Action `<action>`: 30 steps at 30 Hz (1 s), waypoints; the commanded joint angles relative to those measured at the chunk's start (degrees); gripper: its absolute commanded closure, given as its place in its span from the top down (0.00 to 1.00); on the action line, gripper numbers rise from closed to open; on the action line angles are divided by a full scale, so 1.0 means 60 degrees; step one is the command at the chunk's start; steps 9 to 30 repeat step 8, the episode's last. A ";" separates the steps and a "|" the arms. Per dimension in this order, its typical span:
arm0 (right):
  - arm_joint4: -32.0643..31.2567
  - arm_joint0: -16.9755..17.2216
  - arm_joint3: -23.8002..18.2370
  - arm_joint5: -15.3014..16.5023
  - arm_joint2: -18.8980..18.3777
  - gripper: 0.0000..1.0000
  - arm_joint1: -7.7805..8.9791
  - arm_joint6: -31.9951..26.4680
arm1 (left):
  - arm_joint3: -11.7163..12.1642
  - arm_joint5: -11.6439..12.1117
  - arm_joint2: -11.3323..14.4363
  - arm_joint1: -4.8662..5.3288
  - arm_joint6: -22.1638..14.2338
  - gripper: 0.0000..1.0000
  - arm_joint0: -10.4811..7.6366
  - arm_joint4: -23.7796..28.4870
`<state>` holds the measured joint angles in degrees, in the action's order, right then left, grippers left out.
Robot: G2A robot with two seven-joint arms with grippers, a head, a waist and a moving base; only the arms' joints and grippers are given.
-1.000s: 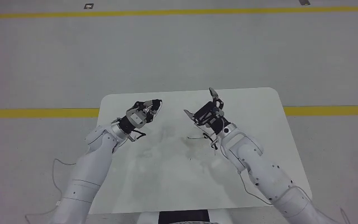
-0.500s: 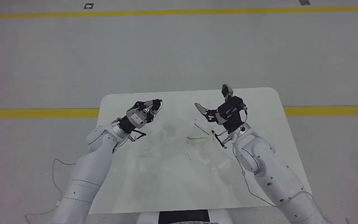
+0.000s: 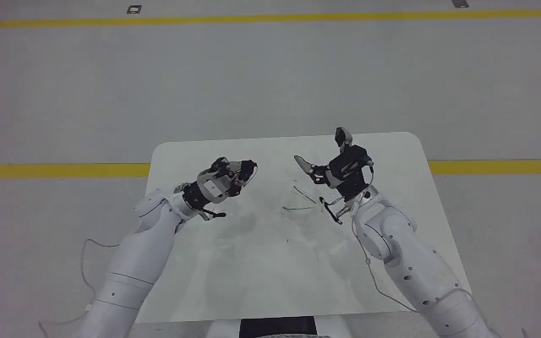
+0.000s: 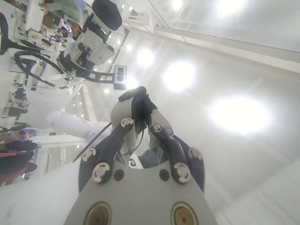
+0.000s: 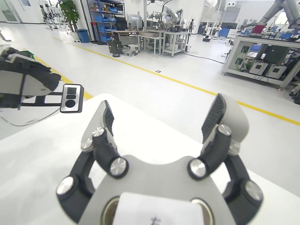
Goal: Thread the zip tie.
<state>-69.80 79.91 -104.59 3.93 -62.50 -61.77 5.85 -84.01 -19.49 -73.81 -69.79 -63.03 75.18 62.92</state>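
Left gripper, pressed together, just slid in toward the zip tie lying near the right gripper, which stays spread wide. Threading's probably not started.

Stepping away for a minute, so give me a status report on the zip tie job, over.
Left gripper shut, thin black strip beside its fingers, grip unclear. Right gripper open, empty. Thin zip tie on table between arms. Nothing blocking.
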 commanded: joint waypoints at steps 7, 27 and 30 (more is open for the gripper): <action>0.0000 0.0000 0.0000 0.0000 0.0000 1.00 0.0000 0.0000 | 0.0557 0.0001 0.0635 0.0180 -0.0482 0.00 -0.0387 0.0620; 0.0000 0.0000 0.0000 0.0000 0.0000 1.00 0.0000 0.0000 | 0.0604 0.0001 0.0694 0.0207 -0.0485 0.00 -0.0451 0.0669; 0.0000 0.0000 0.0000 0.0000 0.0000 1.00 0.0000 0.0000 | 0.0604 0.0001 0.0694 0.0207 -0.0485 0.00 -0.0451 0.0669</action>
